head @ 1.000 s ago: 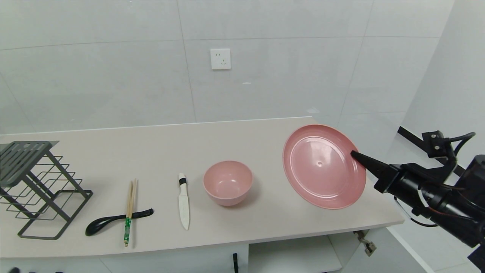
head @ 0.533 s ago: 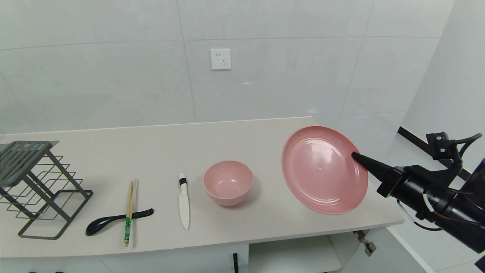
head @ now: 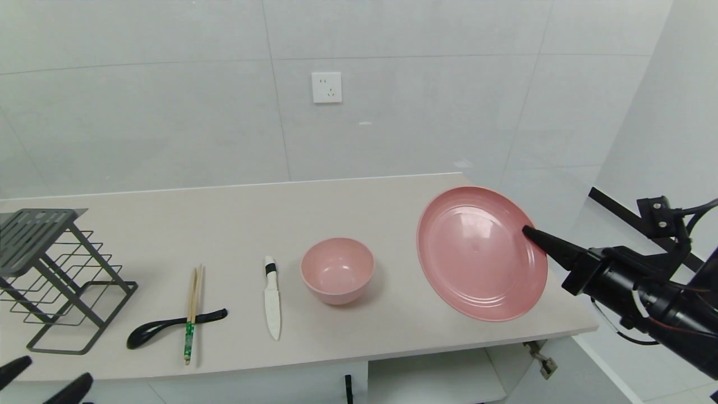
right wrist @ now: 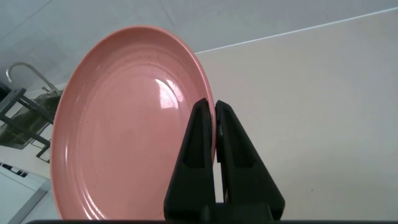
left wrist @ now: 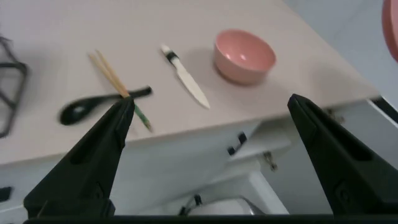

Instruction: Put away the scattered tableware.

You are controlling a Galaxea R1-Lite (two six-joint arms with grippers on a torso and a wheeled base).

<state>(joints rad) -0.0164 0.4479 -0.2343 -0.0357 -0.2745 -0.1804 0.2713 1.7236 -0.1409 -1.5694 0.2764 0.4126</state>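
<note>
Down by the counter (head: 224, 224) front edge, left gripper (left wrist: 209, 102) low, jaws spread wide, empty. Farther in, spoon (head: 168, 324), chopsticks (head: 192, 306), knife (head: 272, 297) and bowl (head: 336, 269) lying loose on top, none in the rack (head: 56, 264) at far left: by the look of it, barely begun. Out toward the right end, right gripper (right wrist: 214, 106) held level, jaws clamped on the rim of the plate (head: 477, 252), holding it steeply tilted.

On the counter (head: 224, 224), left to right: rack (head: 33, 224), chopsticks (head: 192, 311) across spoon (head: 162, 325), knife (head: 272, 300), bowl (head: 336, 270); plate (head: 477, 252) farthest right.
</note>
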